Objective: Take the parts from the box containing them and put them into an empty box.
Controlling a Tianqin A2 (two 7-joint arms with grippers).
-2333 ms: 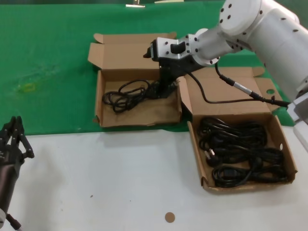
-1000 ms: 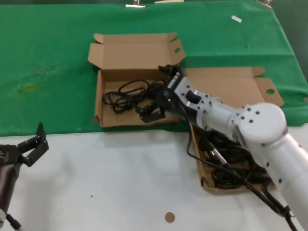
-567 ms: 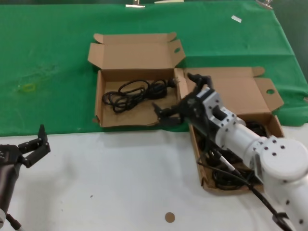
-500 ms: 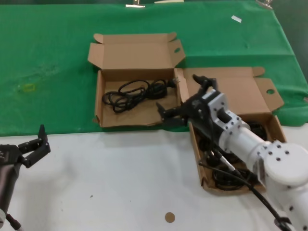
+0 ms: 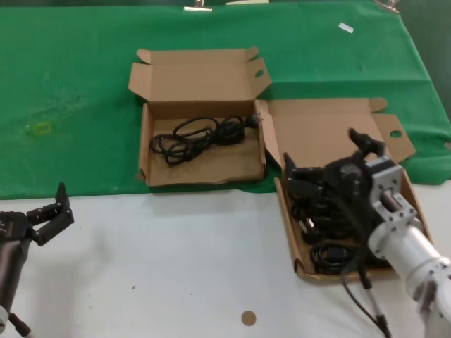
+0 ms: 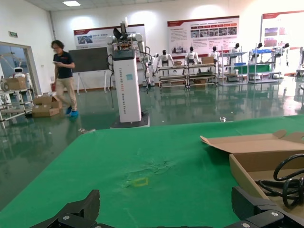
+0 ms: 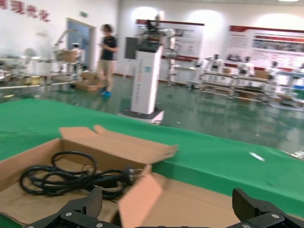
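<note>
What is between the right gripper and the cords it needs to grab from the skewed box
Nothing visible is. The right gripper hangs open just above the pile of black cords in the skewed box, with no flap or other object between. The box's lid lies folded back, clear of the opening.

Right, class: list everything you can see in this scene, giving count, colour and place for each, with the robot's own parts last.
Skewed shallow box: one, brown cardboard, right, lid open.
Power cords: several, black, piled in that box; exact count unclear.
Squarely set box: one, brown cardboard, on green cloth, lid open.
Single cord: one, black, inside that box.
Round disc: one, tan, on the white table.
Right gripper: open, over the skewed box.
Left gripper: open, parked near the left edge.
</note>
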